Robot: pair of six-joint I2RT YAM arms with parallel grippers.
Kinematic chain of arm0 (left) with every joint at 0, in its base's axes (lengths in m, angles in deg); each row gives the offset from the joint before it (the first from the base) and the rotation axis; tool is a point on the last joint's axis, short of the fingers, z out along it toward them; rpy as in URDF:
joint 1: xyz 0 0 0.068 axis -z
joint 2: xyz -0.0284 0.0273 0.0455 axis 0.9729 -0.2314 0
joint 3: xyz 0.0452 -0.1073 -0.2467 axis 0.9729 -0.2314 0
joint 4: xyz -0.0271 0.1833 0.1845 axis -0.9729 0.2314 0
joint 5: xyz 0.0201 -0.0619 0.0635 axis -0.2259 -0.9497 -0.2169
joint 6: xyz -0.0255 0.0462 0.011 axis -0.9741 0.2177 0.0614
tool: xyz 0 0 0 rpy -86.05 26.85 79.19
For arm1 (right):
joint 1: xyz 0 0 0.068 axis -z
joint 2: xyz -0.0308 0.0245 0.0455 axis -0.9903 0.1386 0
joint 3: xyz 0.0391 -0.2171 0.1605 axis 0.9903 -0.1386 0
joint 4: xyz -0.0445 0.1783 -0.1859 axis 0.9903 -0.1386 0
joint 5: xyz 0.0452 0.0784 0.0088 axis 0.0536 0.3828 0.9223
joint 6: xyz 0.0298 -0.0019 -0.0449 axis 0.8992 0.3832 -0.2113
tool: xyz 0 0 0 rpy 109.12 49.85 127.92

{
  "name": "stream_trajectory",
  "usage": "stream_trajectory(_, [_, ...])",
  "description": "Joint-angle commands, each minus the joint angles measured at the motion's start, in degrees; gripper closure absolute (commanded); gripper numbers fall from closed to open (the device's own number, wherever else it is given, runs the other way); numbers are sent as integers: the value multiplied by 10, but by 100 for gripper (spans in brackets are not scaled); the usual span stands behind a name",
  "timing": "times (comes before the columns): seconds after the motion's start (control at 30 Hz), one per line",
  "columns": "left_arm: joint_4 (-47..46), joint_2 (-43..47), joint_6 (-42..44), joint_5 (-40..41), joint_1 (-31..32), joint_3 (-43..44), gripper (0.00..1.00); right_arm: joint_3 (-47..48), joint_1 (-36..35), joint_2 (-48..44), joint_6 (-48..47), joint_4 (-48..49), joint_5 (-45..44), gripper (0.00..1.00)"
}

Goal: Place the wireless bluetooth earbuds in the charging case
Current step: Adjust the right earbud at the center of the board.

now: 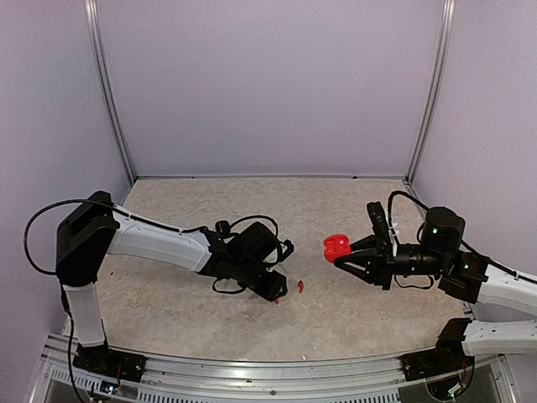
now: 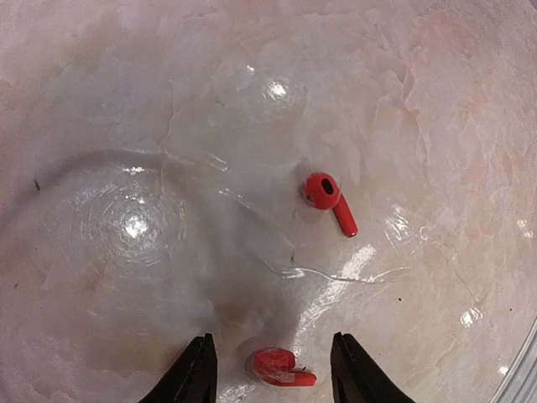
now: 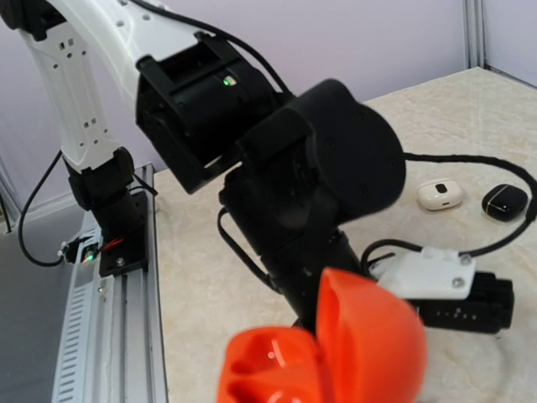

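Two red earbuds lie on the table. One earbud (image 2: 281,368) rests between the fingers of my left gripper (image 2: 275,379), which is open, with a gap on each side of the bud. The other earbud (image 2: 329,200) lies farther ahead, stem pointing down-right. In the top view my left gripper (image 1: 275,294) reaches down to the table just left of this earbud (image 1: 299,285). My right gripper (image 1: 346,254) is shut on the red charging case (image 1: 336,245) and holds it above the table. The case's lid (image 3: 377,336) stands open and its wells (image 3: 268,369) show.
A white case (image 3: 440,194) and a black case (image 3: 505,201) sit on the table beyond the left arm. The left arm's black wrist (image 3: 310,176) and its cables fill the middle of the right wrist view. The base rail (image 1: 268,369) runs along the near edge.
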Motion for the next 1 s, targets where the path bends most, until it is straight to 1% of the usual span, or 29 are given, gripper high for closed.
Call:
stream_trajectory(0.0, [48,-20,-2,24,7,26,52,-4,3,-3,2,1,-4,100])
stream_trajectory(0.17, [69,-30,1,56,9,33,51,-3,4,-3,2,-2,-3,100])
stream_trajectory(0.37, [86,-31,18,82,16,32,45,-3,4,-2,2,-4,-4,100])
stream_trajectory(0.5, [111,-33,32,104,18,30,45,-1,4,-1,2,-5,-3,100])
stream_trajectory(0.6, [125,-25,47,112,18,24,45,-1,4,0,1,-5,-3,100])
stream_trajectory(0.77, [140,-16,66,111,22,16,39,-1,6,4,3,-4,-1,100])
stream_trajectory(0.83, [144,-14,70,116,21,9,40,0,6,3,3,-4,0,100])
stream_trajectory(0.97, [150,-3,83,120,12,-6,44,2,7,3,0,-8,-1,100])
